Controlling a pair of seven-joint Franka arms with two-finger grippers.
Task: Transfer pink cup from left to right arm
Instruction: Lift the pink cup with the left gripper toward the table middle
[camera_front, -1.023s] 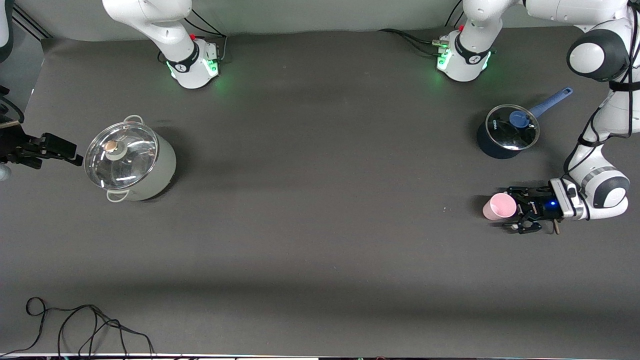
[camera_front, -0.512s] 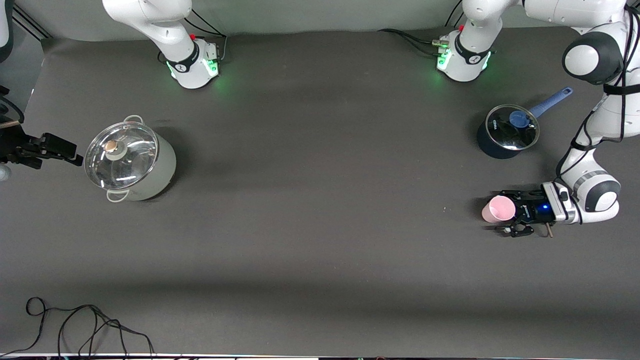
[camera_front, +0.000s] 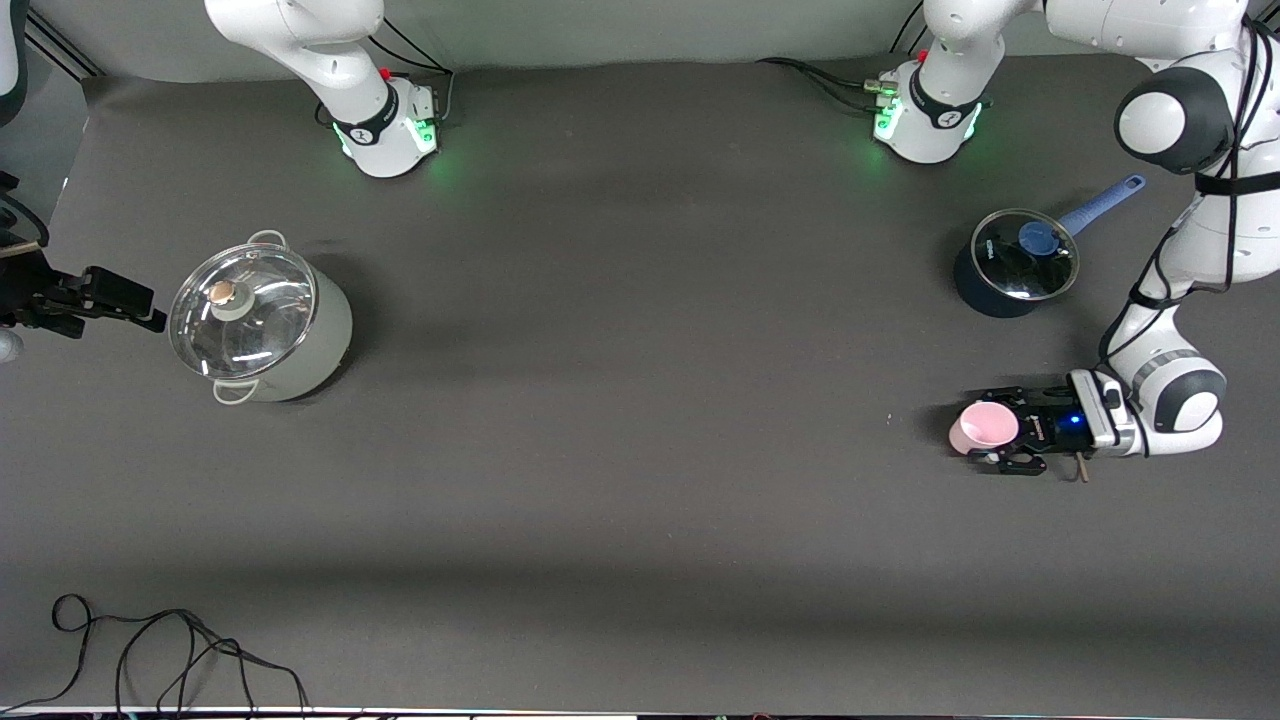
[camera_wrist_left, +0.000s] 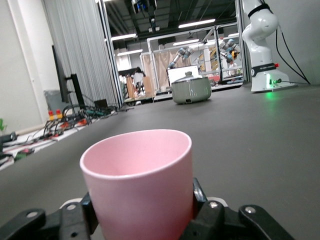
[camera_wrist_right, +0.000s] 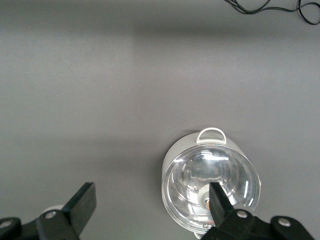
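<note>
So, view by view:

Front view, cup: the pink cup (camera_front: 983, 427) is seen upright at the left arm's end of the bench (camera_front: 640, 480), nearer the front camera than the blue saucepan (camera_front: 1012, 263) with its glass lid.

Front view, left hand: the left hand (camera_front: 1003, 433) is closed around the cup from the side, low by the bench. Whether the cup is lifted off the surface can't be told from here.

Front view, right hand: the right hand (camera_front: 130, 303) is parked at the right arm's end of the bench, just beside the big grey pot (camera_front: 262, 318), with nothing held. That arm is waiting.

Left wrist view: the cup (camera_wrist_left: 140, 187) is pinched between the black claw fingers (camera_wrist_left: 207, 212), mouth up and nothing seen inside. The grey pot (camera_wrist_left: 190, 89) is visible well off in the distance.

Right wrist view: the slim fingers (camera_wrist_right: 80, 202) are spread apart with bare bench between them, and the lidded grey pot (camera_wrist_right: 211, 184) is sitting below.

Progress: the pickup looks done or nearly so. Still left, by the look of it: the cup has to be raised and carried toward the middle, the right hand has to be brought over to meet it, and the grip has to be swapped. The two hands are well apart, so most of the job is judged to be ahead.
</note>
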